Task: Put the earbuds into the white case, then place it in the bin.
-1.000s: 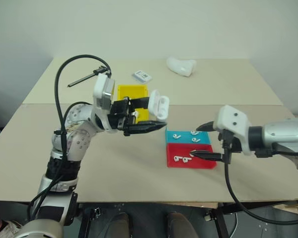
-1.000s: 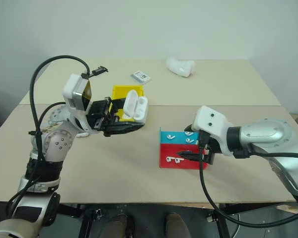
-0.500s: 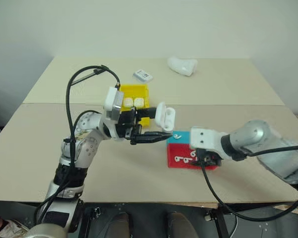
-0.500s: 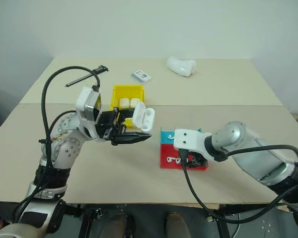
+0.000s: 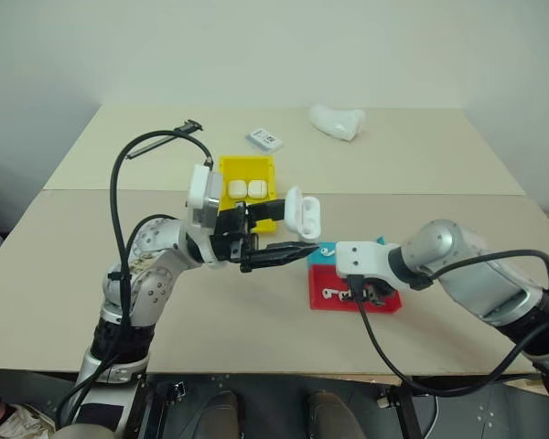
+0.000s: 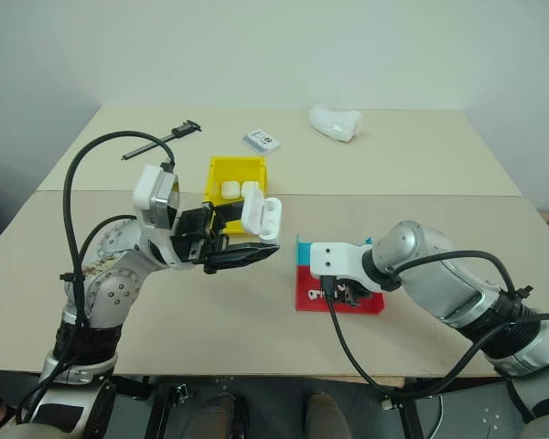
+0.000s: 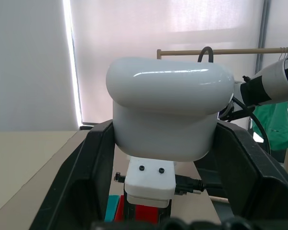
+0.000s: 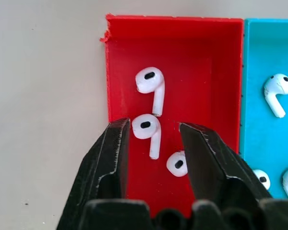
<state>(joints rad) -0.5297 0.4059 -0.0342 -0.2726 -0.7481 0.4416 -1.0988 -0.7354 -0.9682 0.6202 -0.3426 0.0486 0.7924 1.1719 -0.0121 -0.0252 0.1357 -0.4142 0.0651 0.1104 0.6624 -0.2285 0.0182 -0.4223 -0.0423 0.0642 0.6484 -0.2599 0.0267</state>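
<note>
Right wrist view shows the earbuds closest: I count three in the red tray (image 8: pixel 201 57), and one of them (image 8: pixel 149 132) lies between the two fingers of my right end effector (image 8: pixel 153 143), which stands partly open over the tray with neither finger touching it. A second earbud lies just beyond it and a third beside one finger. The teal tray (image 8: pixel 259 52) touches the red one and holds three more, counted in this view, one of them cut off at the edge and another partly hidden by a finger.

From the head views, my left end effector (image 5: pixel 288 248) is closed on the white case (image 5: pixel 302 213), holding it in the air with its lid flipped open, just beside the trays. Behind it on the desk (image 5: pixel 439 155) sits the yellow bin (image 5: pixel 247 167), holding two small white rounded items (image 5: pixel 245 187); what they are I cannot tell. Farther back lie one flat white card (image 5: pixel 263 139) and one lumpy white object (image 5: pixel 336 121), well apart from the trays.
</note>
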